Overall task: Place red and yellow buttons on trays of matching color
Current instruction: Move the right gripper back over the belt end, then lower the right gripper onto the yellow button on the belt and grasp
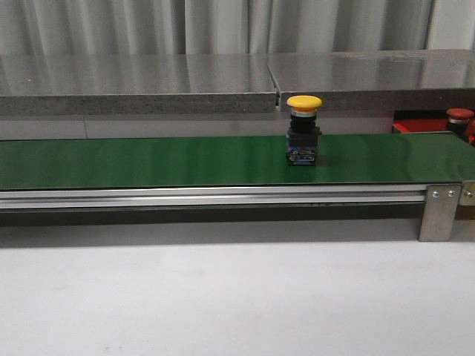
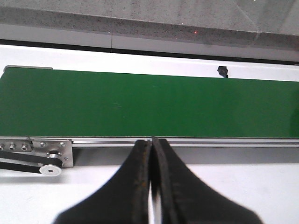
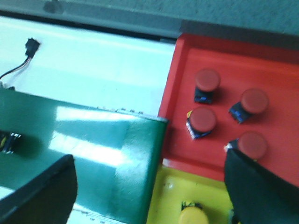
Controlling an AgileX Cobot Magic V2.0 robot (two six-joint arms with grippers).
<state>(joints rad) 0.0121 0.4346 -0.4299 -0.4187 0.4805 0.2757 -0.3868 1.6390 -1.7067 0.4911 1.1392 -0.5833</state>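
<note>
pale, matte counter (image 1: 223, 297) fills the near ground of the front view, smooth and bare-looking. beyond it runs the long green belt (image 1: 148, 162), flat with a slight sheen, edged by a ribbed aluminium rail (image 1: 208, 196) and a bolted metal bracket (image 1: 439, 211). on the belt stands a yellow button (image 1: 304, 130): round domed cap over a blocky black body with a blue base, upright, toward 2 o'clock from the frame's middle. at the far 3 o'clock edge a red-capped button (image 1: 459, 116) peeks over a strip of red tray (image 1: 415, 126).

left claw (image 2: 152, 144): its two black, rubbery fingers (image 2: 135, 186) are pressed together, gripping nothing, just short of the belt's rail; no button shows on the stretch of belt ahead of it.

right claw (image 3: 149, 186): fingers spread wide apart, nothing between them. ahead of it lies the glossy red tray (image 3: 182, 70) with four red buttons (image 3: 207, 80), one beside a fingertip. closer in lies a yellow tray (image 3: 168, 191) holding what seems, in the blur, a yellow-capped button (image 3: 194, 215).
</note>
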